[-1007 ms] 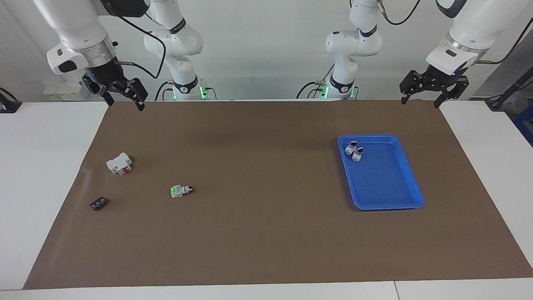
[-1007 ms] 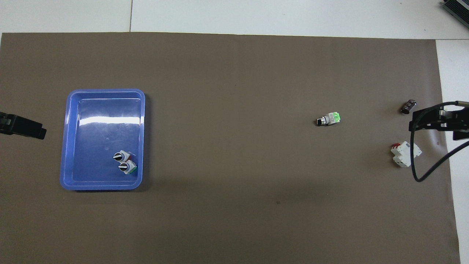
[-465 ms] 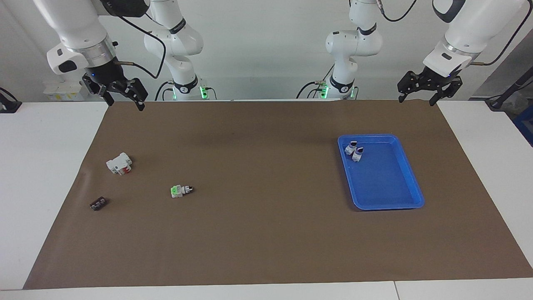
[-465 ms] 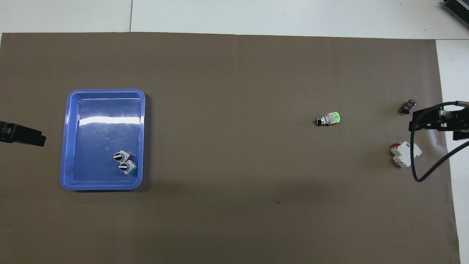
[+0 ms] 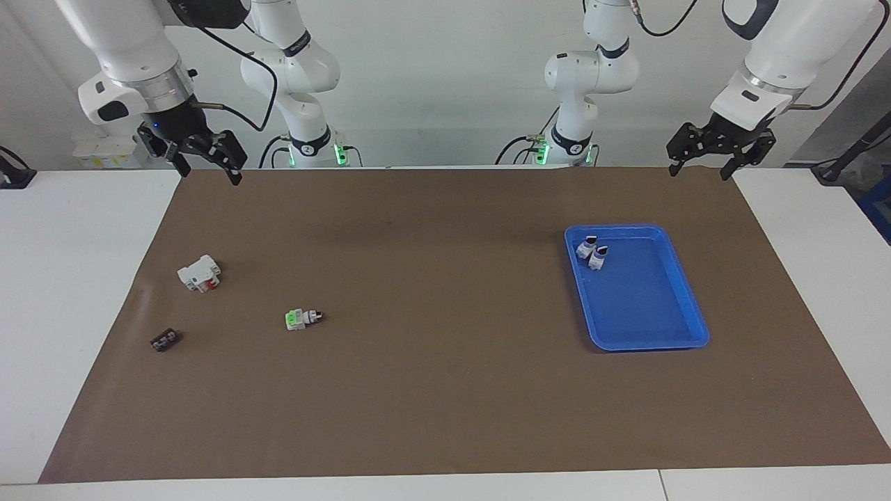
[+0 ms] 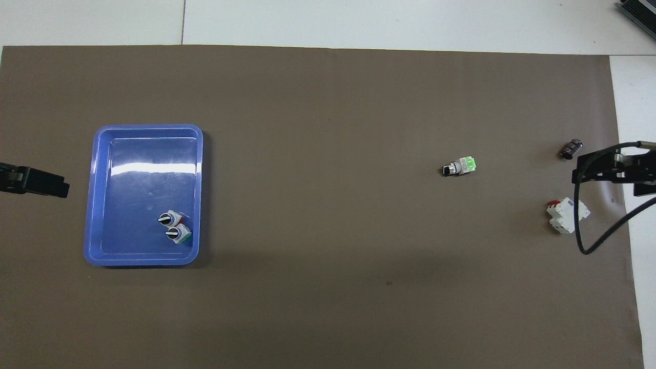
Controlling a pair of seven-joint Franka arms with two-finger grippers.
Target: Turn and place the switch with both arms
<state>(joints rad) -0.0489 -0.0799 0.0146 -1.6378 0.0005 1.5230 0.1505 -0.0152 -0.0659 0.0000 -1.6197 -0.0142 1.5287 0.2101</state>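
Only the left end effector [image 5: 699, 169] had shifted since the earlier frame, drifting a touch down by the mat's robot-side corner; everything on the worktop [image 5: 83, 292] stayed put. Its jaws stood wide, holding nothing. Over the mat's other robot-side corner, the right end effector [image 5: 209, 167] hung with jaws spread and empty.

Two switches [image 5: 592, 254] stood knob-up side by side in the blue tray [image 5: 686, 296], in its corner nearest the robots; one showed a reddish edge from overhead, so the orange-faced one looked already placed. A green-faced switch [image 5: 301, 318] lay on its side on the brown mat [image 5: 445, 390], with a white-and-red block [image 5: 200, 273] and a small black part [image 5: 165, 340] toward the right arm's end.

If another switch was next, the right arm should come down square over its white body, pinch across the flats, not the knob, and lift clear before turning.
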